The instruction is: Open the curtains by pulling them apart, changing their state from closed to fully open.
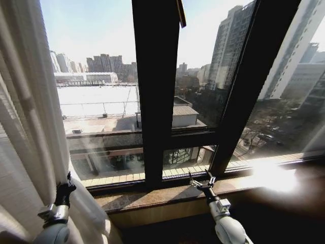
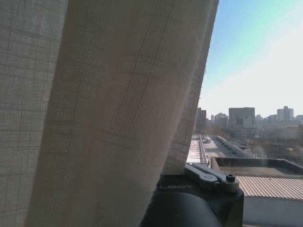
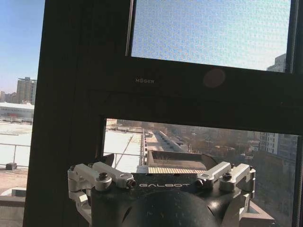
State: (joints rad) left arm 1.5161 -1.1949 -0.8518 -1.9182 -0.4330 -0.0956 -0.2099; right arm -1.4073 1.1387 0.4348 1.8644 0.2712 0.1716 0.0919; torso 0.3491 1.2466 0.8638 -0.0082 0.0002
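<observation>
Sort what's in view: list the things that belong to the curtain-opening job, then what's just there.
Job: curtain, gathered at the left; left claw against its folds; right claw, open near the sill.
Just there: black window frame; windowsill.

black window frame, sunlit sill, perhaps stone

left gripper raised, right gripper — splayed
</observation>
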